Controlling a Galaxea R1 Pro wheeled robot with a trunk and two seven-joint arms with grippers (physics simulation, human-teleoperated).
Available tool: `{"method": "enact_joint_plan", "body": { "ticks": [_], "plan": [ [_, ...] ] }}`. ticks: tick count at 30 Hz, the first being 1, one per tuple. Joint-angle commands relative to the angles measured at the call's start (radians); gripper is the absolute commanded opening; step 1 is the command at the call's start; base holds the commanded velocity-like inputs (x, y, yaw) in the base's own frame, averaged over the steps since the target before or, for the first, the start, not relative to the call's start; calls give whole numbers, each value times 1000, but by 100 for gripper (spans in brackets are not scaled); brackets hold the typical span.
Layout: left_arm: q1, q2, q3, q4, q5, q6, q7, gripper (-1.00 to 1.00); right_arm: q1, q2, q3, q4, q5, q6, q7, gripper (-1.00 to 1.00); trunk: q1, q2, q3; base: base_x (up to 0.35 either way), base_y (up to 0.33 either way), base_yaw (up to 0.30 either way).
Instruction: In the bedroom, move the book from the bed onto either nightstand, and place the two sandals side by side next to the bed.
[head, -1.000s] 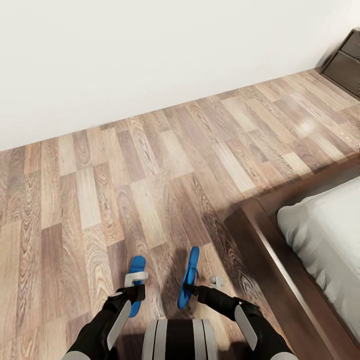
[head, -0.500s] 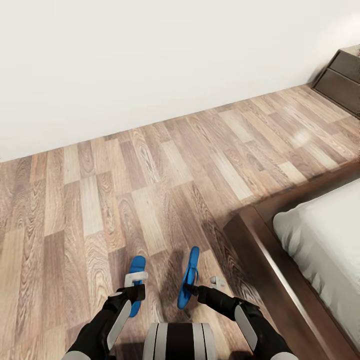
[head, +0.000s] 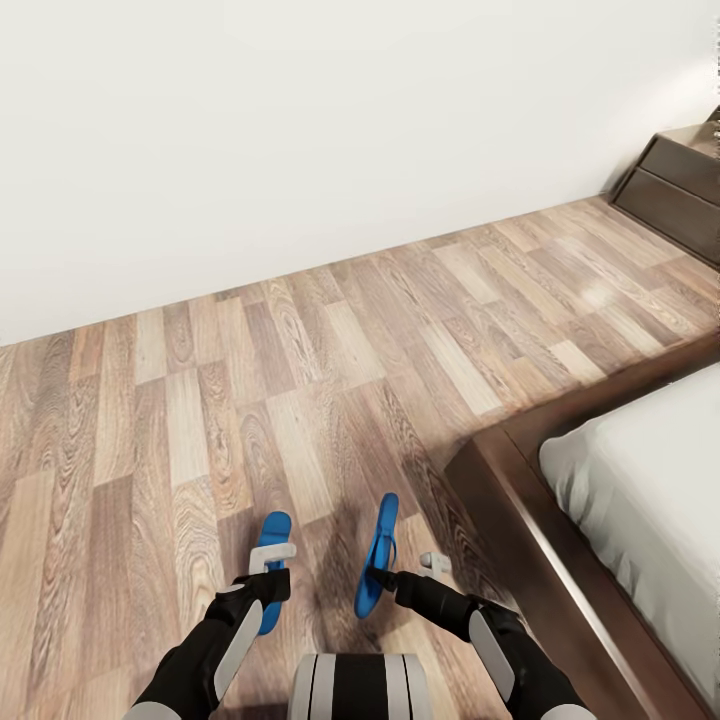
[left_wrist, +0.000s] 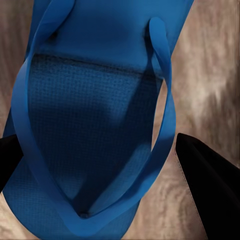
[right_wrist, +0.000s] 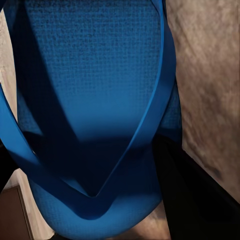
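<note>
Sandals: left gripper (head: 268, 583) clamps one blue sandal (head: 272, 560); right gripper (head: 383, 578) clamps the other sandal (head: 378, 555), above floor (head: 300, 400) near bed (head: 520, 500) corner.

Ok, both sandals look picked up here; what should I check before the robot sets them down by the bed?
1. Left gripper holding the left sandal: ok, fingers flank the sole.
2. Right gripper holding the right sandal: ok.
3. Sandals level: not ok; the right one is tilted on edge, the left lies flatter.
4. Bed frame within reach: ok, just right of the right arm.
5. Floor beside the frame free of objects: ok.
6. Book moved already: cannot tell.
</note>
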Motion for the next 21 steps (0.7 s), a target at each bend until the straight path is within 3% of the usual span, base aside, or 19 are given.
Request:
{"method": "enact_joint_plan", "body": {
  "ticks": [1, 9, 21],
  "plan": [
    [0, 1, -3, -2, 11, 4, 9, -100, 0, 1, -1, 0, -8, 9, 1, -100, -1, 0, 3, 0, 0, 0],
    [0, 1, -3, -2, 11, 4, 9, -100, 0, 1, 0, 0, -8, 9, 1, -100, -4, 2, 34, 0, 0, 9],
    [0, 1, -3, -2, 11, 4, 9, -100, 0, 0, 0, 0, -8, 9, 1, -100, -10, 5, 81, 0, 0, 266]
  ]
}}
